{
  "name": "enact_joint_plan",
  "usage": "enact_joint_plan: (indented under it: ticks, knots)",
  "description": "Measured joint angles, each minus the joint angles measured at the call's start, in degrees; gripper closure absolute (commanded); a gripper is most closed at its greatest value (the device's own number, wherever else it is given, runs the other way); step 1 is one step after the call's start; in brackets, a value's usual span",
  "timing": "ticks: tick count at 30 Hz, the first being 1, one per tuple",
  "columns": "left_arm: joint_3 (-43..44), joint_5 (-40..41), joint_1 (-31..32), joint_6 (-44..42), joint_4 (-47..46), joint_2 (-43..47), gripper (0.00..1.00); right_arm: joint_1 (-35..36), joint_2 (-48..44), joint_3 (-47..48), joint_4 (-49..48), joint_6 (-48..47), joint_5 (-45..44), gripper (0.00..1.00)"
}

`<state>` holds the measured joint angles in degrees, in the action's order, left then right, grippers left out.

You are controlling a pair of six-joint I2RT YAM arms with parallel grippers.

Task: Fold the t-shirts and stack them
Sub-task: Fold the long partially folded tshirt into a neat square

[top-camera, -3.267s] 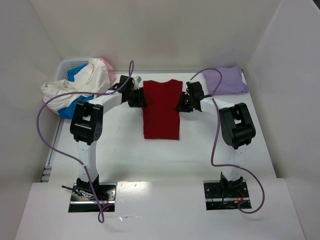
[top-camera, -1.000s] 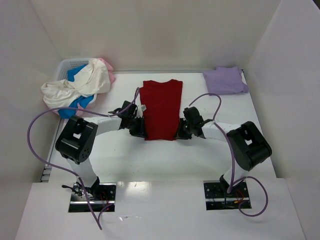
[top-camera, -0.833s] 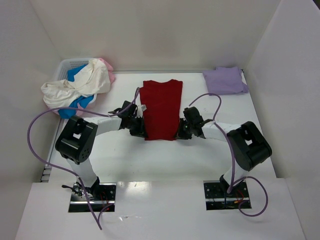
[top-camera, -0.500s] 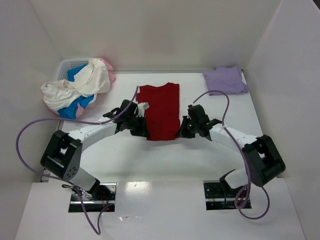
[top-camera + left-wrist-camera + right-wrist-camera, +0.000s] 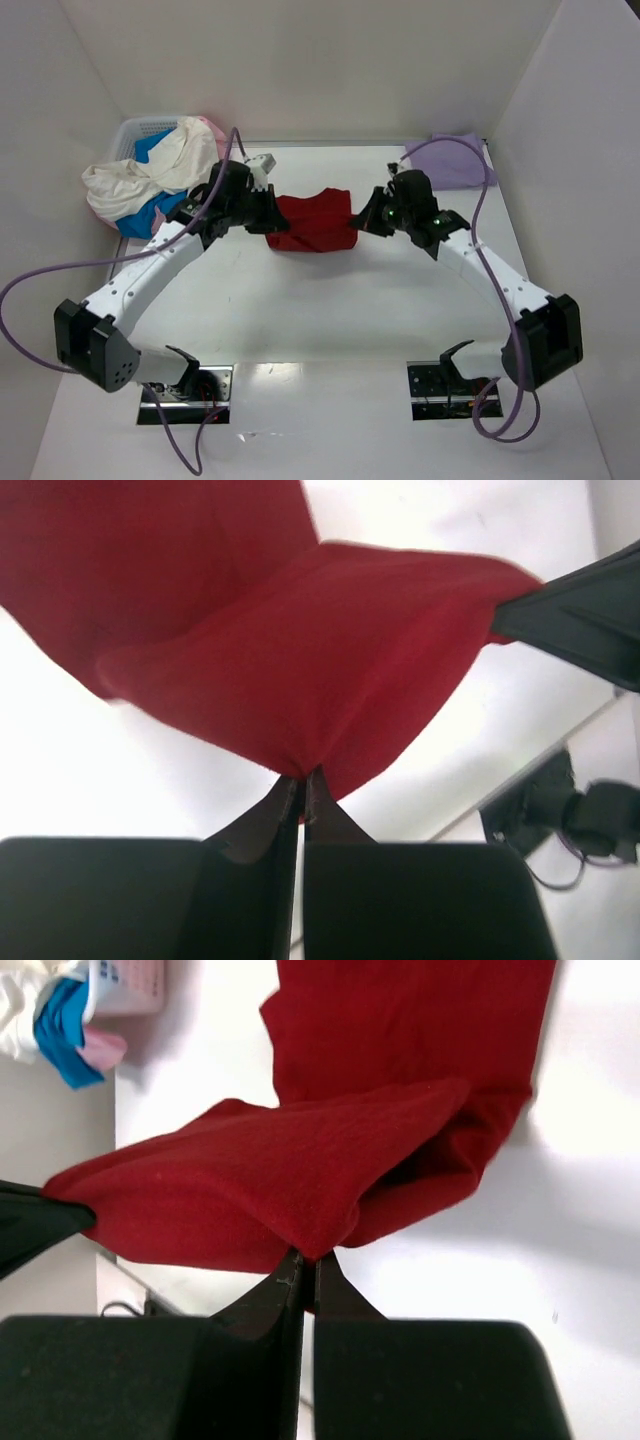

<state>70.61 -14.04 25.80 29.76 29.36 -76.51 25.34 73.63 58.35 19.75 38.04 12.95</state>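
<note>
Dark red t-shirt (image 5: 312,220) sags half-folded over the middle of the white table (image 5: 330,300), one end raised above the part lying flat. Left gripper (image 5: 268,218) and right gripper (image 5: 360,217) each pinch tight an opposite corner of the raised end.

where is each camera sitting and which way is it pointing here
top external: above and behind the bases, looking down on the table; both arms, left tool and right tool pinching the dark red t-shirt.
left wrist: behind its own shut tool, looking along it at the shirt; right tool at right.
right wrist: behind its own shut tool, looking along it; basket at top left.
shared: both wrist views show that shirt from opposite sides.
</note>
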Motion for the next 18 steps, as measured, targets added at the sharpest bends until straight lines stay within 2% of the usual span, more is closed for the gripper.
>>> enact_joint_plan:
  ticks: [11,18]
  knots:
    - [8.24,-0.92,-8.92,-2.45,-0.98,-18.99,1.00,-3.15,25.66,16.37,-2.29,-4.09,2.49,1.00]
    - [16.15,-3.56,-12.50,-4.09,-1.70,-27.71,1.00,-4.31,35.95,26.49,-2.78,-5.33,3.37,0.97]
